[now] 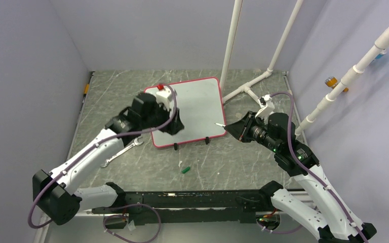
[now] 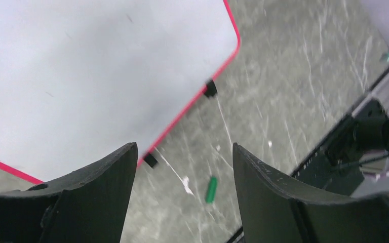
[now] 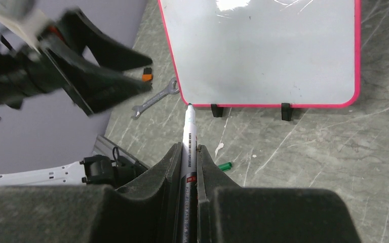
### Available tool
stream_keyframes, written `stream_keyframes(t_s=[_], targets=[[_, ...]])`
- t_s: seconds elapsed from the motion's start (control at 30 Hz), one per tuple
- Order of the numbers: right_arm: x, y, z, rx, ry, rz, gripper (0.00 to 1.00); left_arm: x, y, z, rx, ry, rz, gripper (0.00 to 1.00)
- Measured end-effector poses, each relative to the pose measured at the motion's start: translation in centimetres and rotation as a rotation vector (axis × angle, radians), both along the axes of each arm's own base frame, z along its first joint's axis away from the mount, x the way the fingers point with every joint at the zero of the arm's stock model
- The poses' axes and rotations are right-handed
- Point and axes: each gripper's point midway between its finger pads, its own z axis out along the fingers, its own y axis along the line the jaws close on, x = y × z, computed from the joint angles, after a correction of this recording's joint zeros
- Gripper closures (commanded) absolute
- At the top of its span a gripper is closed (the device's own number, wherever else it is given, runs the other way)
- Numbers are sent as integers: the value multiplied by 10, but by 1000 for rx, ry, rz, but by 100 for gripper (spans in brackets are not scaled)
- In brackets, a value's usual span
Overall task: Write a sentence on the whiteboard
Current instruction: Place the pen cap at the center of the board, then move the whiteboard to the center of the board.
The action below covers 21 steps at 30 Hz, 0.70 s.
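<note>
2 arms reach over the grey desk (image 1: pixel 243 162) in the top view, where the whiteboard (image 1: pixel 195 109) lies at the middle, its face white inside a red-pink frame, with 2 black clip feet (image 1: pixel 207 140) on its near edge. The left end effector (image 1: pixel 174 126) hangs over the whiteboard's near left corner. The right end effector (image 1: pixel 231 127) sits just off its near right corner, with a marker (image 1: pixel 220 124) pointing at that corner. A wrench (image 1: pixel 124 152) lies left of the whiteboard, and a green cap (image 1: pixel 186 169) lies on the near side of it, apart. From the left wrist, the left end effector (image 2: pixel 183 152) is released, its fingers (image 2: pixel 106 182) wide apart with nothing between them, above the whiteboard's (image 2: pixel 96 71) footed edge. From the right wrist, the right end effector (image 3: pixel 189 149) is clenched on the marker (image 3: pixel 188 126), whose tip lines up with the whiteboard's (image 3: pixel 263 55) footed edge; whether it touches, I cannot tell.
</note>
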Motion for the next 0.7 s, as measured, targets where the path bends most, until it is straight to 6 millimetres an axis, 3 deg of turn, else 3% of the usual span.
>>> stream_keyframes(t_s=[0.1,0.23,0.43,0.7], targets=[[0,0,0,2,-1,1,100,33,12,39,4,-65,27,29],[0,1,1,4,-3,4,100,79,18,68,4,-107,42,35],[-1,1,1,7,-1,3,100,144,24,64,-23,-55,90,40],[-3,4,-9,6,21,25,100,220,15,32,-79,62,113,45]])
